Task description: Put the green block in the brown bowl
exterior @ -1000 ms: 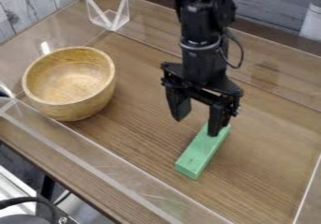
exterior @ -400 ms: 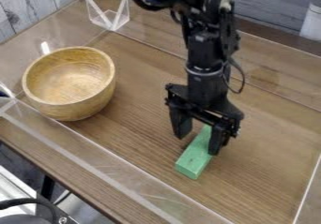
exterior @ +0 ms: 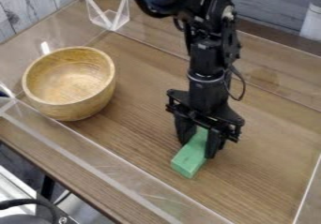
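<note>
The claw (exterior: 205, 139) was clamped on the green block (exterior: 191, 156) beneath it, with lifting and carrying to the brown bowl (exterior: 70, 82), well apart from the claw, left to do.

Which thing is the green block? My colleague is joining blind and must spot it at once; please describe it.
On the wooden table, look to the right of the big round bowl, directly under the black gripper. There lies the green block, a small elongated bar, the only bright green thing beside the light-brown bowl.
</note>
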